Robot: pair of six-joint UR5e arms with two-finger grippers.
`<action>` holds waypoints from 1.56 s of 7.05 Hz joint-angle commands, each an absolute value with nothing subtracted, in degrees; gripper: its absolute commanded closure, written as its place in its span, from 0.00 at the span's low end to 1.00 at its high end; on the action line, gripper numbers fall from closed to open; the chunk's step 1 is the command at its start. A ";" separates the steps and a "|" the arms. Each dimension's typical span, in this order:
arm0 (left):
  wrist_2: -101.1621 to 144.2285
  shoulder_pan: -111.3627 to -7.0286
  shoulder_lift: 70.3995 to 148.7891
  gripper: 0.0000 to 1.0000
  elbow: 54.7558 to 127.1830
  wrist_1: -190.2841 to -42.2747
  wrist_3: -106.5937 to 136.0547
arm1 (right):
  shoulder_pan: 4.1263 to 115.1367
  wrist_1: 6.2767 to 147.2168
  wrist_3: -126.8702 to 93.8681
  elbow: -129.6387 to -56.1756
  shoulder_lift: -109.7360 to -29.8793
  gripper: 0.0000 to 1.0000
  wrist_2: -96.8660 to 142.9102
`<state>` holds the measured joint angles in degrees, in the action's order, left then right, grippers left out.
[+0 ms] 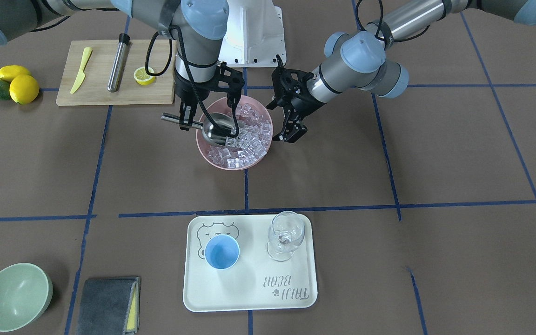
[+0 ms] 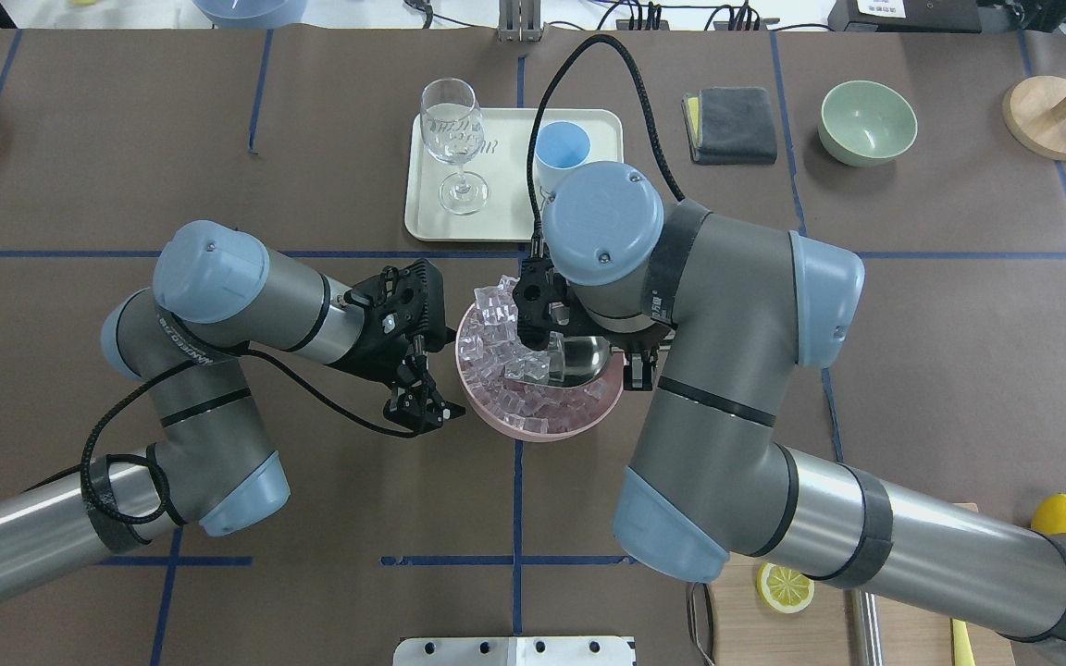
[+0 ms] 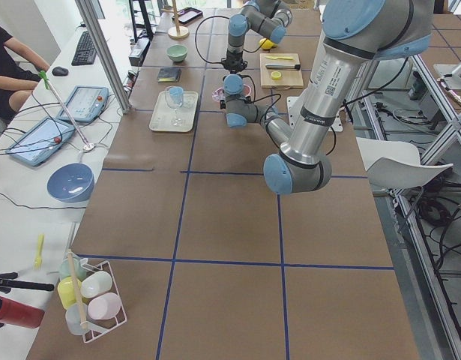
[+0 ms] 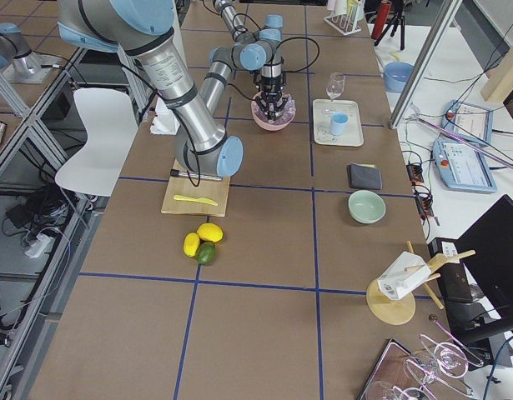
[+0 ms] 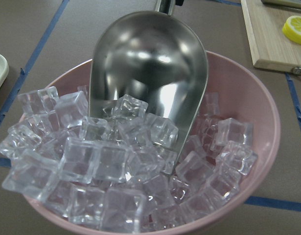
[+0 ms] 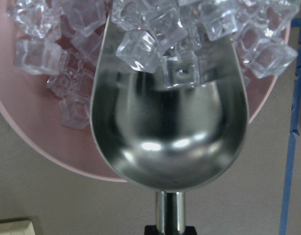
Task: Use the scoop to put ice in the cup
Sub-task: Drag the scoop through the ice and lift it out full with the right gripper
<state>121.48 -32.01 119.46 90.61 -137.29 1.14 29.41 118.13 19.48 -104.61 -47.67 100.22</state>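
The steel scoop [image 1: 217, 128] lies in a pink bowl [image 1: 203, 144] full of ice [image 1: 249, 139], with its trough pushed into the cubes. My right gripper [image 1: 185, 123] is shut on the scoop's thin handle at the bowl's edge. In the right wrist view the scoop [image 6: 170, 127] has a few ice cubes [image 6: 155, 29] at its mouth. The left wrist view shows the scoop [image 5: 150, 63] and the ice [image 5: 106, 166] from the other side. My left gripper [image 1: 289, 132] is open and empty, just outside the bowl's other side. The light-blue cup [image 1: 222, 251] stands empty on a white tray [image 1: 249, 298].
A wine glass [image 1: 285, 235] stands on the tray beside the cup. A pale-green bowl [image 1: 14, 295] and a grey cloth [image 1: 107, 304] lie off to the tray's side. A cutting board [image 1: 100, 93] holds a steel cylinder [image 1: 118, 63], a yellow knife and a lemon half.
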 commanded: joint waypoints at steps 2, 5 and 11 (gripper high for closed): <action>121.82 -32.69 119.44 0.00 90.70 -137.29 1.14 | 29.97 109.11 16.11 -105.73 -51.40 1.00 102.82; 123.31 -33.75 119.36 0.00 90.70 -137.28 1.06 | 32.25 100.90 14.95 -106.86 -55.02 1.00 108.62; 123.58 -34.45 118.83 0.00 90.62 -137.11 1.14 | 37.78 93.71 14.85 -110.82 -60.89 1.00 117.22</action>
<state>123.64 -34.27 119.02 90.62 -137.18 1.07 36.03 96.20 14.86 -109.92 -59.06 114.63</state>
